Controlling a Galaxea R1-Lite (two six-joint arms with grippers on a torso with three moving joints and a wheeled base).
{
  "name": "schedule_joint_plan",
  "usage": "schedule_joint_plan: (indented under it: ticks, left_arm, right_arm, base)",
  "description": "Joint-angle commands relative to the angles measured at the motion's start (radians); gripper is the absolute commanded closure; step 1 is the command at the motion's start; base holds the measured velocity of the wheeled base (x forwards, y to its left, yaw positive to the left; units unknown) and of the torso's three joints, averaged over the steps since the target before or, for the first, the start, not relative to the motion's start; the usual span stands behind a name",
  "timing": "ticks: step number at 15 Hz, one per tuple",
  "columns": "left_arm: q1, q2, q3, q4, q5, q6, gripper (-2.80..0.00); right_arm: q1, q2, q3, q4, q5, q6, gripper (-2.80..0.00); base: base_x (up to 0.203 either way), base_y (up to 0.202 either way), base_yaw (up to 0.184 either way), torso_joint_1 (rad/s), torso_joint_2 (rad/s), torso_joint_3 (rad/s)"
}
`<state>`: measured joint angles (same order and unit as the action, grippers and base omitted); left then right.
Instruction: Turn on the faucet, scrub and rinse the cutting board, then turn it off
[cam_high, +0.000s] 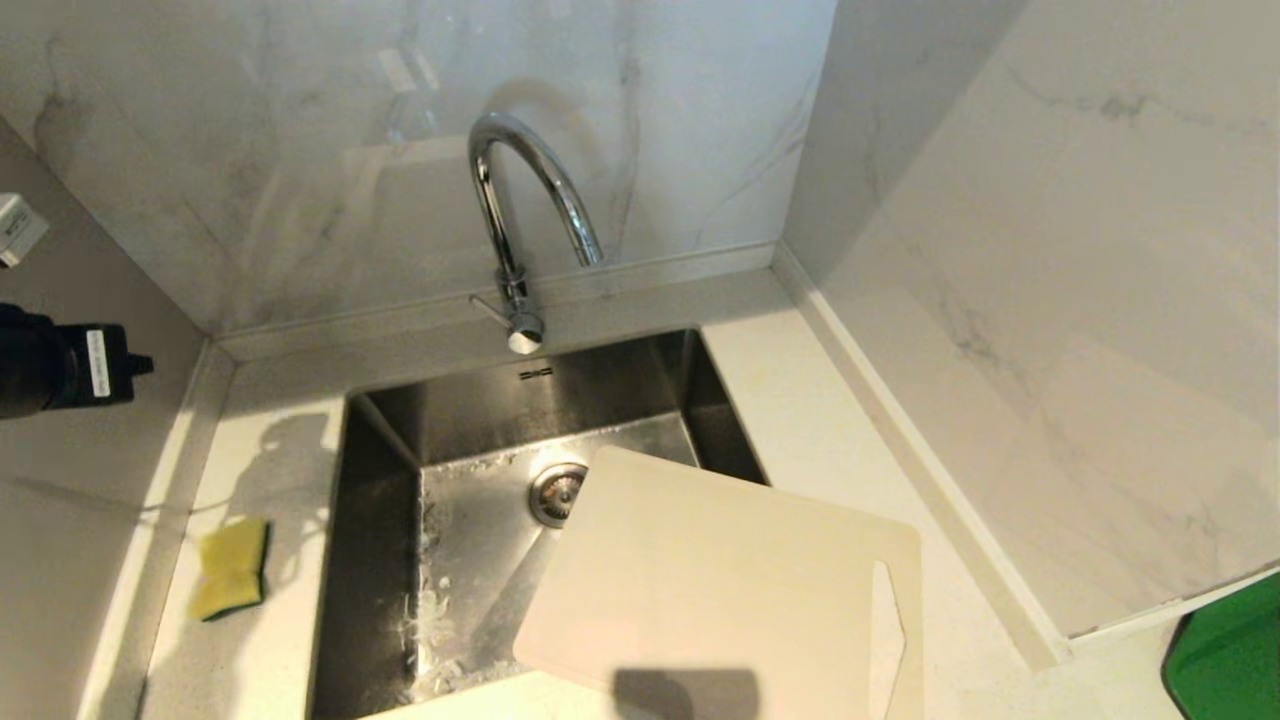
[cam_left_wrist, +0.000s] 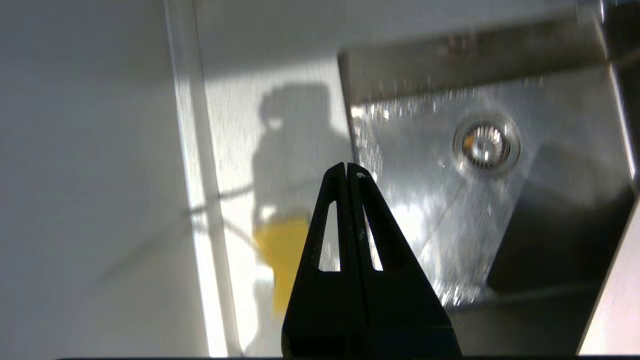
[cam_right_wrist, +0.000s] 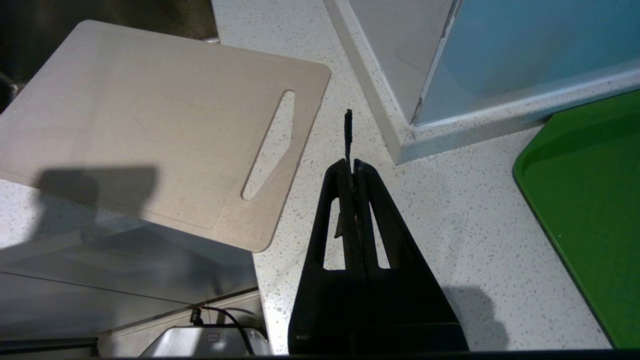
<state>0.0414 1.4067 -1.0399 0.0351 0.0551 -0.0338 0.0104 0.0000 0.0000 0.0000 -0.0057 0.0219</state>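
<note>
**Wet sink, closed grippers, board perched on the rim**

Marble walls close in a pale speckled counter (cam_high: 820, 420) around a steel sink (cam_high: 470, 420). Seen from the head, the faucet (cam_high: 520, 200) stands at the back rim, its small lever (cam_high: 490, 308) jutting to the side, with no water visible at the spout. The cutting board (cam_high: 720, 580) lies tilted, one corner over the drain (cam_high: 556, 493) and its slot end on the counter to the right. A yellow-green sponge (cam_high: 232, 566) sits on the counter left of the sink. The left arm's dark body shows at the picture's left edge, well apart from the lever.

From the left wrist, the left gripper (cam_left_wrist: 347, 170) has its fingers pressed together, empty, above the sink's edge with the sponge (cam_left_wrist: 285, 250) below. With fingers closed it could only nudge the lever; a glancing push might slip off the chrome.

From the right wrist, the right gripper (cam_right_wrist: 354, 167) is also pressed together, hanging over the counter beside the cutting board (cam_right_wrist: 150, 125) and near a green tray (cam_right_wrist: 590, 200). Unheld, the board could slide into the basin once scrubbing pushes on it, and a strong stream may splash off it onto the counter.
</note>
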Motion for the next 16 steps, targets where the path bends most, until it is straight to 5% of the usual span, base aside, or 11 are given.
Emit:
schedule_joint_plan:
  ticks: [1, 4, 7, 16]
  left_arm:
    - [-0.010, -0.186, 0.265, -0.151, 0.005, 0.008, 0.00]
    - [-0.016, -0.366, 0.551, -0.320, 0.013, 0.015, 0.00]
    - [-0.020, -0.512, 0.743, -0.358, 0.018, 0.022, 0.00]
    - [-0.017, -0.805, 1.036, -0.335, 0.017, 0.032, 0.00]
  right_arm:
    - [0.000, -0.002, 0.002, 0.000, 0.000, 0.000, 0.00]
    - [0.000, -0.002, 0.002, 0.000, 0.000, 0.000, 0.00]
    - [0.000, -0.002, 0.002, 0.000, 0.000, 0.000, 0.00]
    - [0.000, -0.002, 0.002, 0.000, 0.000, 0.000, 0.00]
  base:
    - [0.000, 0.000, 0.000, 0.000, 0.00, 0.000]
    - [0.000, 0.000, 0.000, 0.000, 0.00, 0.000]
    - [0.000, 0.000, 0.000, 0.000, 0.00, 0.000]
    - [0.000, 0.000, 0.000, 0.000, 0.00, 0.000]
